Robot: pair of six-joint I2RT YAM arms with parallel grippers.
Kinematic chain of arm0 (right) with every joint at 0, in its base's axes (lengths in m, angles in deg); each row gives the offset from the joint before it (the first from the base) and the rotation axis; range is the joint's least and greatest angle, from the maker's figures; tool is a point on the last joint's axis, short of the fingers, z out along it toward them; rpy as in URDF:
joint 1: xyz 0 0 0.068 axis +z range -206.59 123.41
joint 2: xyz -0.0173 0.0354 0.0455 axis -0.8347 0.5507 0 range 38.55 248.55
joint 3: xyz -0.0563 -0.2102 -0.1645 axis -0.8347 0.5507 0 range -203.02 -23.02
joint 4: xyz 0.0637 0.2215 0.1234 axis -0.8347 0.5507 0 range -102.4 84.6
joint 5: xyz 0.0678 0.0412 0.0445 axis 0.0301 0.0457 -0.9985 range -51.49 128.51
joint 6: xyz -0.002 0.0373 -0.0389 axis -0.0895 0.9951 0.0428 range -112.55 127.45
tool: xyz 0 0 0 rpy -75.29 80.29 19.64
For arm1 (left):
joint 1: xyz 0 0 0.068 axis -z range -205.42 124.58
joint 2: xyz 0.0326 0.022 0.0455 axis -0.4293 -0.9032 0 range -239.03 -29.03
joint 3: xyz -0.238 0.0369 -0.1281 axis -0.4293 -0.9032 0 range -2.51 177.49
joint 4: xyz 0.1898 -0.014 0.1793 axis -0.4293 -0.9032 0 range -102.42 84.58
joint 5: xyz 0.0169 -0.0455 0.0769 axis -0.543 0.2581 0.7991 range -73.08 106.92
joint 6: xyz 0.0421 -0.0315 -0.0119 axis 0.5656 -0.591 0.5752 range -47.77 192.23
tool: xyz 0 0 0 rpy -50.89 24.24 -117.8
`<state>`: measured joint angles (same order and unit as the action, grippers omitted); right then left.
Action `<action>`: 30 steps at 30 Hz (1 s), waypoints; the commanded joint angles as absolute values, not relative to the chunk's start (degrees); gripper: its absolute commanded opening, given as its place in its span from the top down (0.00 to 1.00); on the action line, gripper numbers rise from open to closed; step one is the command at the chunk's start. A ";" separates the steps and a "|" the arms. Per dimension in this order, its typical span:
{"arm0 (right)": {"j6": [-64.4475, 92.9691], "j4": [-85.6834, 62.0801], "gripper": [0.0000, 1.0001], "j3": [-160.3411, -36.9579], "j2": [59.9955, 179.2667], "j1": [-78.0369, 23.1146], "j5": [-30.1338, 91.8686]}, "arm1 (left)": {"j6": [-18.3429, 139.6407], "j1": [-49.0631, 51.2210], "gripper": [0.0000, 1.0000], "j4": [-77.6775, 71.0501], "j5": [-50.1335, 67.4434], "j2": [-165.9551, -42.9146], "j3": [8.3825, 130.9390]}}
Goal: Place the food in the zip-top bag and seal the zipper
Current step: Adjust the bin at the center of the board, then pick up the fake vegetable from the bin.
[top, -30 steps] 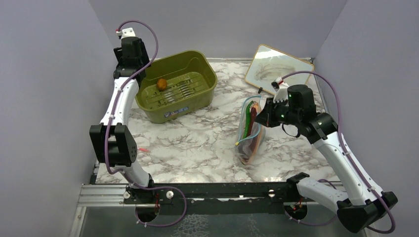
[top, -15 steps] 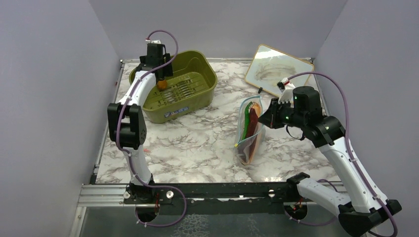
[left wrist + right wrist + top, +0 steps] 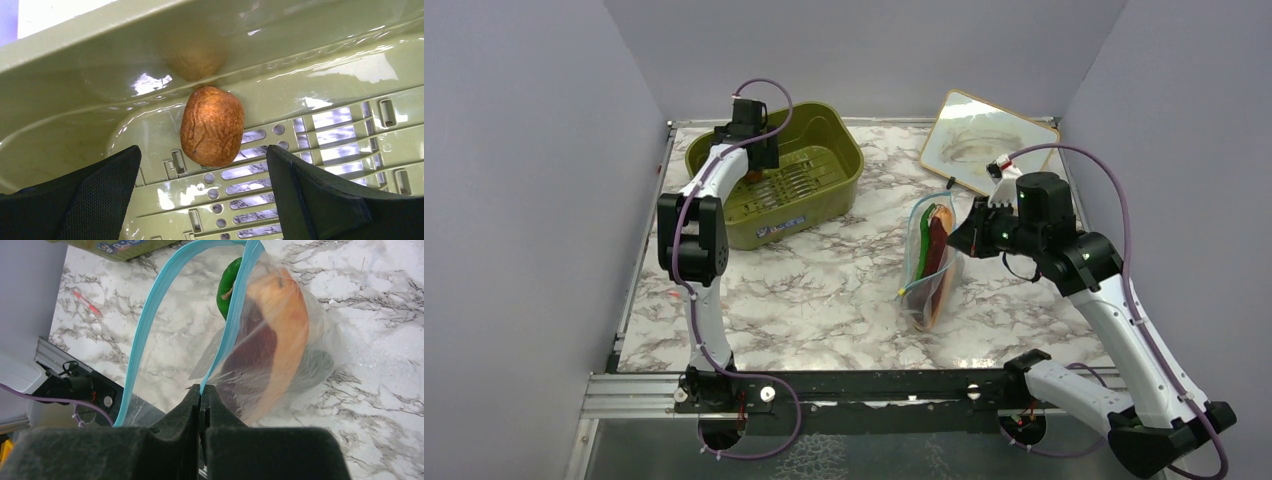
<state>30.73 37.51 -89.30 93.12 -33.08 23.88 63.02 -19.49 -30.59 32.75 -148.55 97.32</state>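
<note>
— Olive-green plastic tub (image 3: 824,150) at the far left of your marble tabletop (image 3: 824,290): what is your left claw (image 3: 202,167) doing there?
— It hangs inside the tub, jaws spread wide, holding nothing. A wrinkled brown potato-like toy food (image 3: 212,126) lies on the slotted floor just ahead of your fingers, untouched, against the tub wall.
— And to your right?
— The clear plastic zip-top bag (image 3: 929,270) stands on the tabletop right of the middle, its mouth gaping. An orange and dark red hot-dog-like piece (image 3: 280,340) and a dark green vegetable (image 3: 227,282) sit inside it. Your right claw (image 3: 201,399) is pinched tight on the light blue zipper strip (image 3: 150,310) at the bag's rim.
</note>
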 commanded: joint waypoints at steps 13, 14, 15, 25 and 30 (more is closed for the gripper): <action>31.73 35.82 0.99 -91.56 94.11 -33.12 24.19 | 65.64 -20.65 0.11 -26.47 30.06 -155.46 99.50; 31.66 35.81 0.99 -91.68 94.18 -33.12 24.18 | 65.76 -20.65 0.13 -25.85 29.98 -155.42 99.23; 31.63 35.77 0.99 -91.70 94.30 -33.12 24.30 | 65.93 -20.62 0.16 -25.51 30.18 -155.42 99.23; 31.87 35.12 0.99 -91.47 94.65 -33.12 23.66 | 67.54 -20.67 0.51 -24.33 31.85 -153.06 100.28; 32.05 35.54 0.99 -91.25 93.72 -33.12 24.15 | 69.30 -20.67 0.59 -25.03 30.07 -152.36 101.73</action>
<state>31.26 37.25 -89.52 94.78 -33.08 23.88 67.15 -20.43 -26.50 31.44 -154.83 98.44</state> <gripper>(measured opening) 0.014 0.552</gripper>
